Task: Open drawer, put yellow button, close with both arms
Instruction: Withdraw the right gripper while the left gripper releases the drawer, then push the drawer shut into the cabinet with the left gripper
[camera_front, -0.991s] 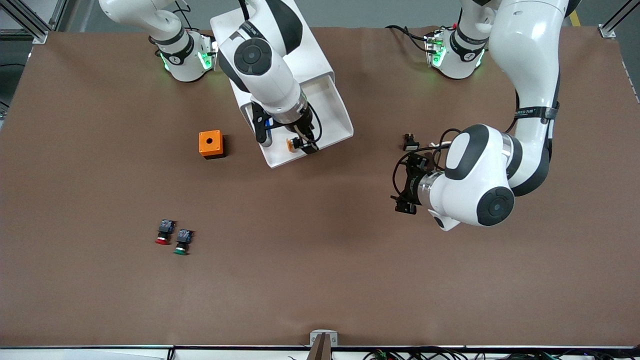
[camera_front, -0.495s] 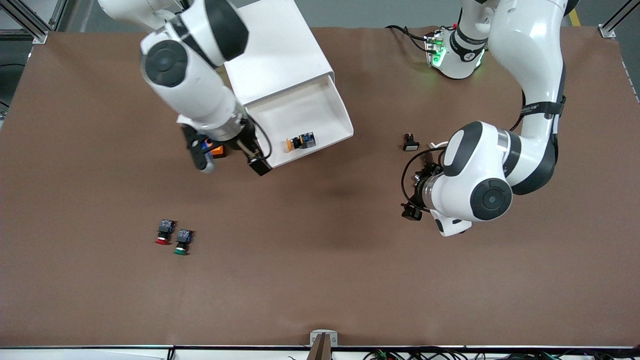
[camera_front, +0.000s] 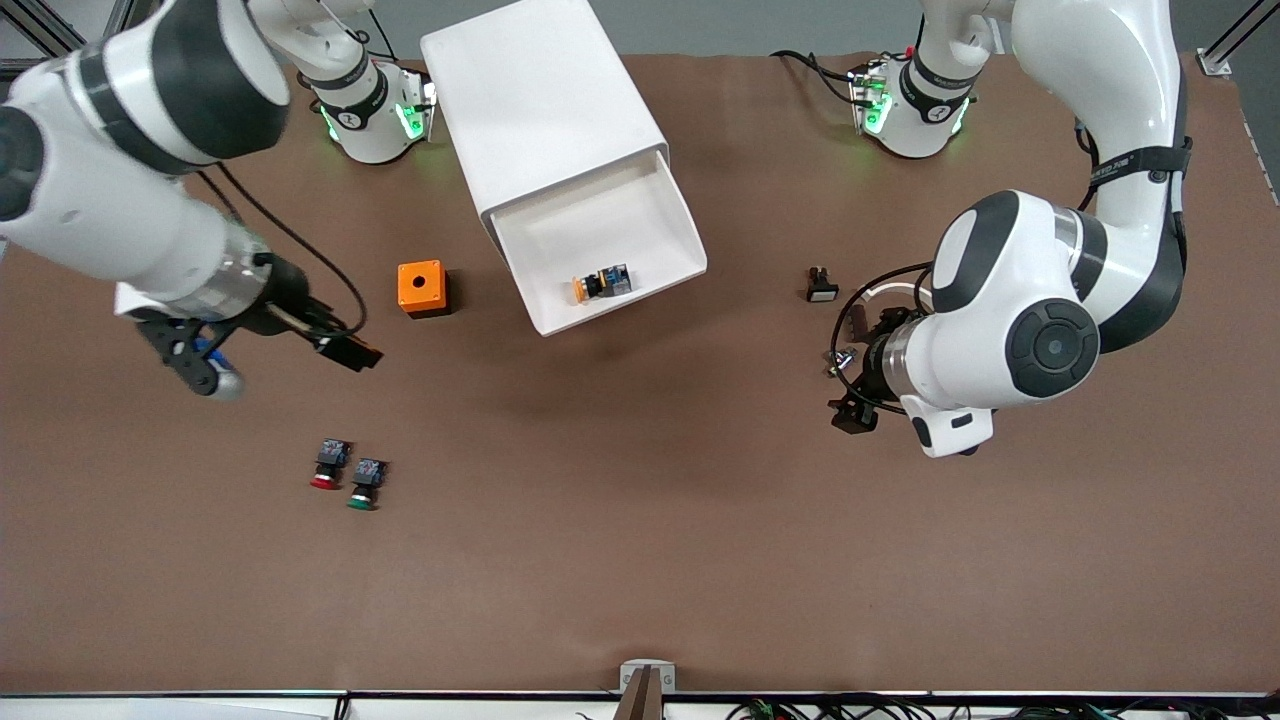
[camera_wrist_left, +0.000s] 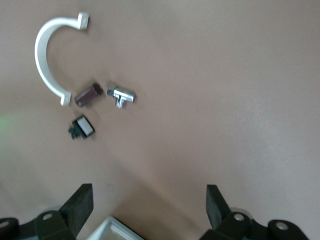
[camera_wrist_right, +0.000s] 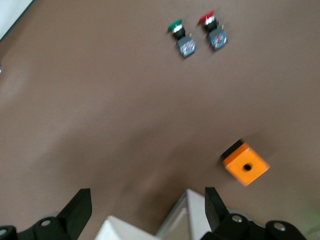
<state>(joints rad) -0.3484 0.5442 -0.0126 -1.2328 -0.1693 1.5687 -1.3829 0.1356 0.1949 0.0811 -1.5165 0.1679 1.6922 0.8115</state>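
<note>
Drawer (camera_front: 610, 240) was my worry: it stood pulled out, and an uneven push from two arms could skew it or jolt the yellow button (camera_front: 600, 284), orange cap and dark body, lying inside near its front lip. My right gripper (camera_front: 275, 350) and left gripper (camera_front: 850, 385) hung wide, empty.

The brown table (camera_front: 640, 560) carries a white cabinet (camera_front: 540, 100); an orange box (camera_front: 421, 288) beside it; red-capped (camera_front: 328, 465) and green-capped (camera_front: 365, 483) switches nearer the camera; small parts (camera_front: 821, 287) toward the left arm's end.
</note>
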